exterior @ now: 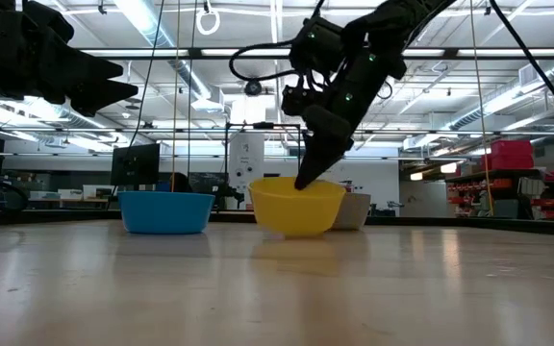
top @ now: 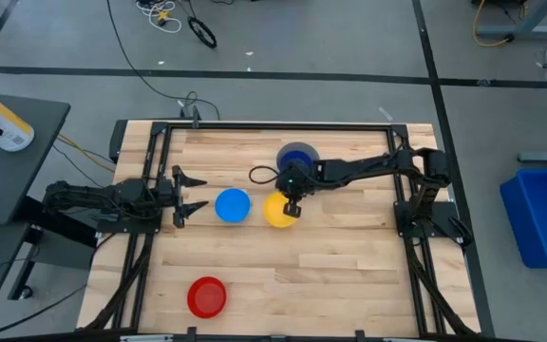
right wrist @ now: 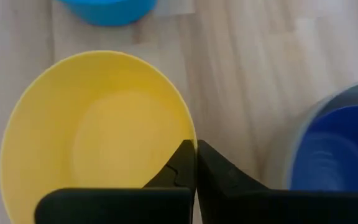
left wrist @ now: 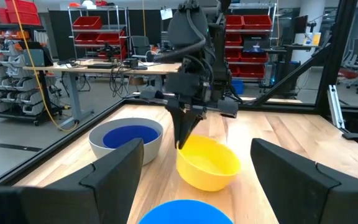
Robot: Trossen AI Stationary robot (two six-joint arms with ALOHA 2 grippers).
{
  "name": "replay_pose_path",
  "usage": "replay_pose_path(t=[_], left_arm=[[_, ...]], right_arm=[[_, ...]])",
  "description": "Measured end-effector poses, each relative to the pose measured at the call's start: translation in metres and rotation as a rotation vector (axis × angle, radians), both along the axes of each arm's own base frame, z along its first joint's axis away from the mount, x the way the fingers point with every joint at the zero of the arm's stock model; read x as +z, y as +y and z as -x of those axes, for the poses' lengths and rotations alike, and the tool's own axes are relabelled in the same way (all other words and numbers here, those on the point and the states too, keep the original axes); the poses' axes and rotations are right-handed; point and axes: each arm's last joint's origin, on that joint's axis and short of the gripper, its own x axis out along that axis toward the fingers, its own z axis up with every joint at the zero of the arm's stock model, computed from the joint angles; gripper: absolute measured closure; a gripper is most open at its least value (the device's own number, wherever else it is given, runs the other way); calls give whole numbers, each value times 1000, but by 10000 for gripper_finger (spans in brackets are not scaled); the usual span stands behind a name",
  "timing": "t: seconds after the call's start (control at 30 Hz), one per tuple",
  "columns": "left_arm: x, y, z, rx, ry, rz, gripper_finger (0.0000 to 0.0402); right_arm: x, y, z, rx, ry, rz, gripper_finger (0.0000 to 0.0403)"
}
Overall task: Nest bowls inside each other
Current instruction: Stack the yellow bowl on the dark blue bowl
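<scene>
The right gripper (top: 291, 206) is pinched shut on the rim of the yellow bowl (top: 278, 212), one finger inside the wall and one outside; in the right wrist view the two fingertips (right wrist: 194, 163) meet with only the thin yellow edge between them. Taking the yellow bowl (right wrist: 98, 134) as the landmark, the light blue bowl (top: 233, 205) sits just beside it on the side toward the left arm, a narrow strip of table (top: 302, 275) showing between them. On the yellow bowl's far side, toward the back of the table, stands the grey bowl (left wrist: 124, 140) with the dark blue bowl (left wrist: 129, 135) already nested inside it; from above, the right arm covers part of this pair, and in the low view only a pale sliver of the grey one (exterior: 354, 210) peeks out from behind the yellow bowl (exterior: 296, 205). The red bowl (top: 207, 296) lies well apart from the yellow bowl, near the front edge, alone. The right wrist view cuts the light blue bowl off, showing only its lower edge.

The left gripper (top: 192, 193) waits beyond the light blue bowl from the yellow one, fingers spread wide and holding nothing, near that bowl without touching it.
</scene>
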Motion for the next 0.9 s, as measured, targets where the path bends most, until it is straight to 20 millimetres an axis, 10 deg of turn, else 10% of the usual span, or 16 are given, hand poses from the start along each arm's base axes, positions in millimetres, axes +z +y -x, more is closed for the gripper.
replay_pose_path(t=[0.47,0.9], left_arm=[[0,0,0,0,1,0,95],[0,0,0,0,0,3,95]], right_arm=[[54,-13,-17,-28,-16,172,402],[69,-77,1,-199,68,280,403]])
